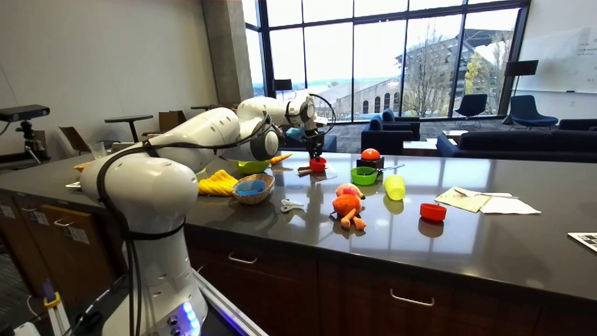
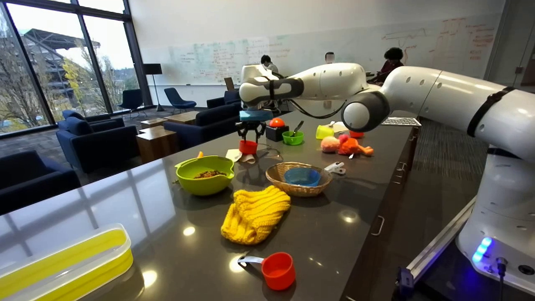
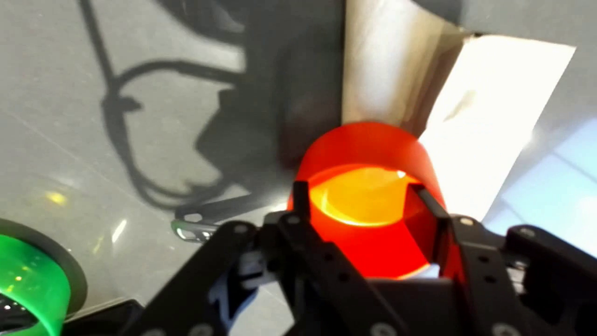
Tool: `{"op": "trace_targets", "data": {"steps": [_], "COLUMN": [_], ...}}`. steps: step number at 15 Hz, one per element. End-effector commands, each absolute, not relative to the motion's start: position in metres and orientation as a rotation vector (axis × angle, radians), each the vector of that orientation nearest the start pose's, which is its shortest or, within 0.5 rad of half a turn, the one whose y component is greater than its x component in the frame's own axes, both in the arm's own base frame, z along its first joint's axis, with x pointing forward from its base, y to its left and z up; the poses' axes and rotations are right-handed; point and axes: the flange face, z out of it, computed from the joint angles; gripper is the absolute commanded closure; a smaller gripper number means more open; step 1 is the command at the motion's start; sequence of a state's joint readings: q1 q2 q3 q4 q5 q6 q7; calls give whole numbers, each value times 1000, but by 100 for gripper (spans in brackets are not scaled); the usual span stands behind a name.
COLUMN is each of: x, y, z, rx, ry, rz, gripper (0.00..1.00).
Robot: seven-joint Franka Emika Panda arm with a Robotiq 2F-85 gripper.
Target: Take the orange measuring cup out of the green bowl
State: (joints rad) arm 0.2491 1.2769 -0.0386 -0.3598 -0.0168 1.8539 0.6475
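one red cup [image 3: 368, 200], glowing orange inside; gripper [image 3: 360, 195] at its rim, jaws apart

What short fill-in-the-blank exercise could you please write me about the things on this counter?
The blue bowl sits inside a wicker ____.
The knitted cloth is coloured ____.
A dark utensil sticks up from the ____ bowl.
The gripper is at a red measuring ____.
Missing words: basket; yellow; green; cup.

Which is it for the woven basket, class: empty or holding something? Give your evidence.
Holding something: in both exterior views a blue bowl sits inside the woven basket, with the rim around it.
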Motion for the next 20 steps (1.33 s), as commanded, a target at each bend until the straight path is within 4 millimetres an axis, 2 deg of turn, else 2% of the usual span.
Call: {"op": "trace_targets", "data": {"steps": [1, 3, 7, 10, 12, 13, 16, 17, 19, 20], "x": [781, 770, 755, 748, 743, 746, 739, 736, 727, 722], "y": [237, 261, 299, 327, 348, 336, 353, 354, 373, 381], "z": [331, 330, 327, 331, 337, 330, 333, 327, 329, 334], "rx": [-3162, -3245, -3382, -3453, -3456, -3435, -3443, -3453, -3442, -3457], "ry": [370, 237, -37, -190, -205, -169, -215, -221, -299, -275], "rz": [-310, -303, -372, -550, -667, -567, -624, -583, -587, -627], "gripper": [11, 1, 0, 0, 0, 0, 0, 0, 0, 0]}}
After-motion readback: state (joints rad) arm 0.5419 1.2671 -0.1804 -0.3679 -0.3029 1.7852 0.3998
